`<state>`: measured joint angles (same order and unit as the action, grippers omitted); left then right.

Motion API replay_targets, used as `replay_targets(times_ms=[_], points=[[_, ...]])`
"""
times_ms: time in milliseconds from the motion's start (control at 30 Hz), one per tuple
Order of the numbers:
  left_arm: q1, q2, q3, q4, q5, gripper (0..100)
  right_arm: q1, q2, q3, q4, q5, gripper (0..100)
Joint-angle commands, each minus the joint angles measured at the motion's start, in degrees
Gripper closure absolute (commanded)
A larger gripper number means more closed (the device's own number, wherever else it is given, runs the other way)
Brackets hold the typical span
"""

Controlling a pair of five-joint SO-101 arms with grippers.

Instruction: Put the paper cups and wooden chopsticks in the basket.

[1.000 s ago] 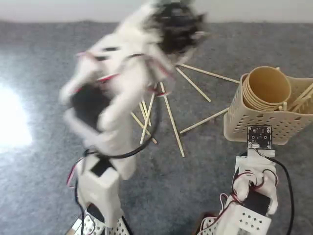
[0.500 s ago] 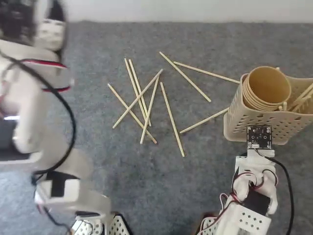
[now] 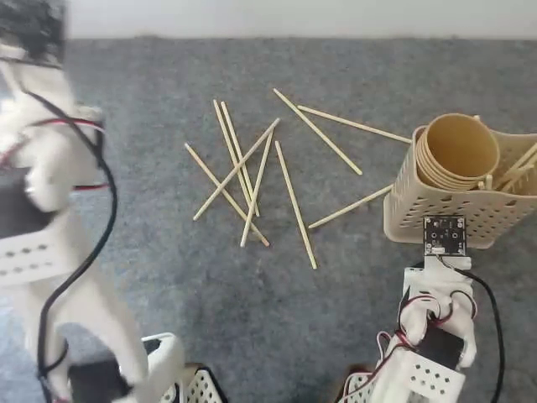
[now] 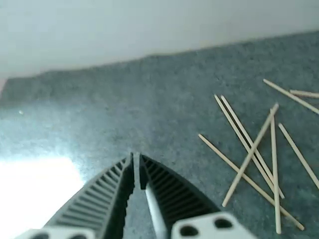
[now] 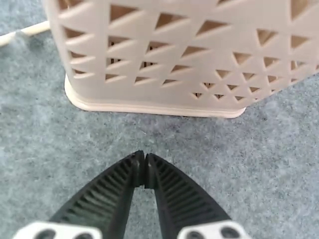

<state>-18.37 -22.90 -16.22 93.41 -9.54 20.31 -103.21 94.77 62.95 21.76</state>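
Several wooden chopsticks (image 3: 252,176) lie scattered and crossed on the grey carpet in the middle. A stack of paper cups (image 3: 457,151) stands in the beige basket (image 3: 445,210) at the right, with a few chopsticks (image 3: 516,168) leaning beside it. My left arm (image 3: 42,168) rises at the far left, well away from the sticks. Its gripper (image 4: 135,158) is shut and empty, with the chopsticks (image 4: 249,154) off to one side. My right gripper (image 5: 144,159) is shut and empty on the carpet, just short of the basket wall (image 5: 164,55).
Grey carpet covers the whole floor, ending at a pale wall (image 3: 294,17) at the back. A bright glare patch (image 4: 35,184) lies on the carpet near the left gripper. One chopstick end (image 5: 20,32) pokes out past the basket's corner.
The left arm swung from above the chopstick pile out to the far left, uncovering the sticks. The right arm, basket and cups stayed put.
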Motion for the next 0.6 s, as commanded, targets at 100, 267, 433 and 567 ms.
replay_targets(times_ms=[100,267,433,567], points=[[6.68,-10.2,32.92,-18.81,-2.55,98,-2.24,-0.75,0.53,-0.84,0.97,99.1],[9.32,-16.09,48.22,-28.04,-5.19,93,-2.24,-0.75,0.62,-1.01,0.97,99.1],[9.41,-20.4,58.33,-34.29,-5.45,81,-2.33,-0.75,0.7,-1.01,0.97,99.1],[9.41,-20.48,64.4,-37.54,-5.54,77,-2.33,-0.75,0.79,-1.01,0.97,99.1]])
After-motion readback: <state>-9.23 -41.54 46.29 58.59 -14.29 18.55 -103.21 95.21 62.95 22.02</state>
